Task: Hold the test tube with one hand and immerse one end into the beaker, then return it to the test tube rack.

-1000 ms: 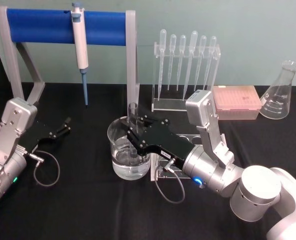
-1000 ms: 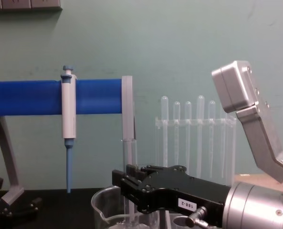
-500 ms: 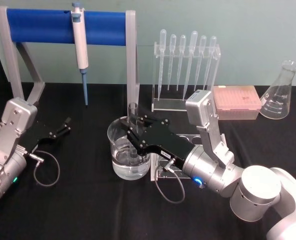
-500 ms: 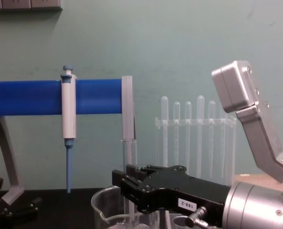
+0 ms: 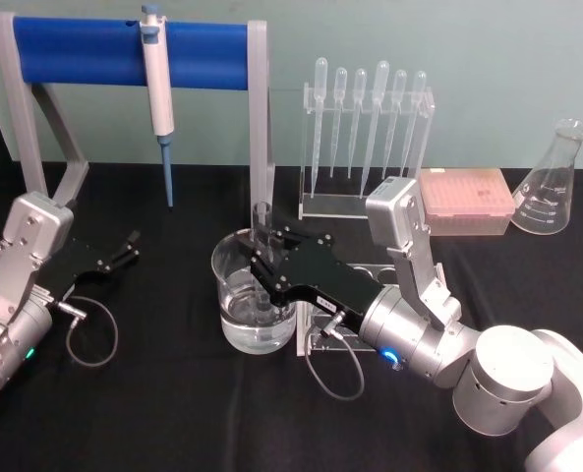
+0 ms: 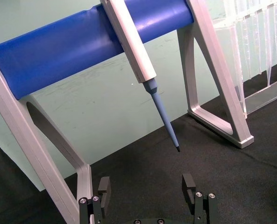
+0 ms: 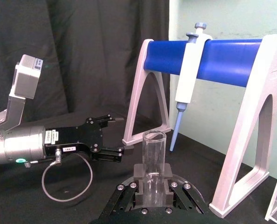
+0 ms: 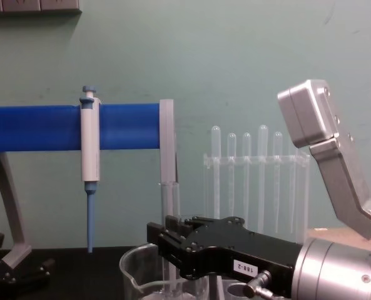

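test tube (image 5: 262,220) is gripped upright by right claw (image 5: 262,264), clamped tight around it | lower end is dipped into water inside beaker (image 5: 232,295) | left claw (image 5: 127,248) is parked at left of tabletop (image 5: 173,403), spread wide, empty

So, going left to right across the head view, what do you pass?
First the left gripper, open and parked → pipettor → beaker, with the right gripper holding the test tube in it → pipette rack → pink tip box → flask.
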